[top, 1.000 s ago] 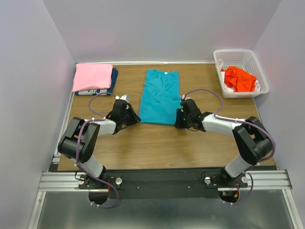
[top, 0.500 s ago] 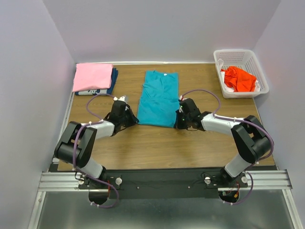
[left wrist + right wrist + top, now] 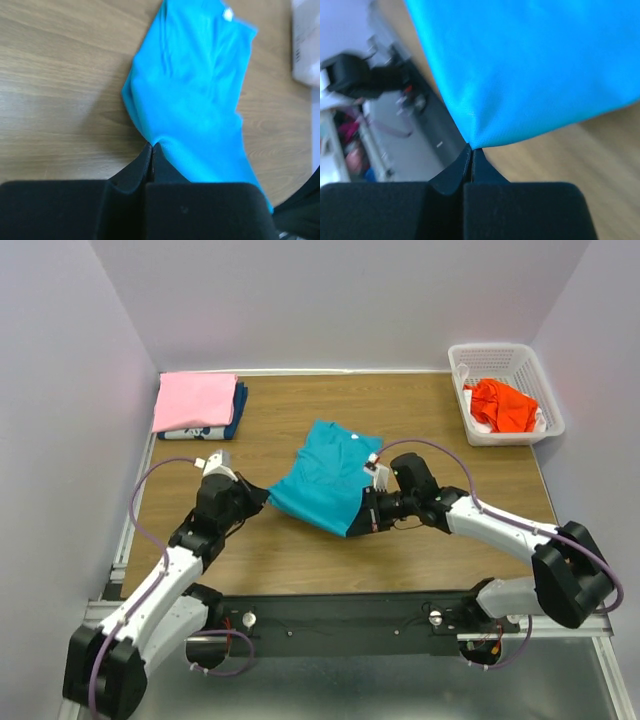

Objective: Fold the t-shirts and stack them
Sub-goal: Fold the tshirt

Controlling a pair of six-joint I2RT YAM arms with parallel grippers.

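Left claw (image 3: 260, 497): I am pinching it fully closed on 1 hem corner of the teal t-shirt (image 3: 325, 472).
Right claw (image 3: 358, 524): squeezed tight on the other corner (holding the hem up for a fold, I judge).
Shirt: draping away beyond both claws, collar resting on the wooden table (image 3: 300, 555).
Room: pale walls (image 3: 350, 300) enclosing the table.

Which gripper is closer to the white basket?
Right. The right gripper, pinching one corner of the teal t-shirt, sits left of the basket; the left gripper, pinching another, is farther left.
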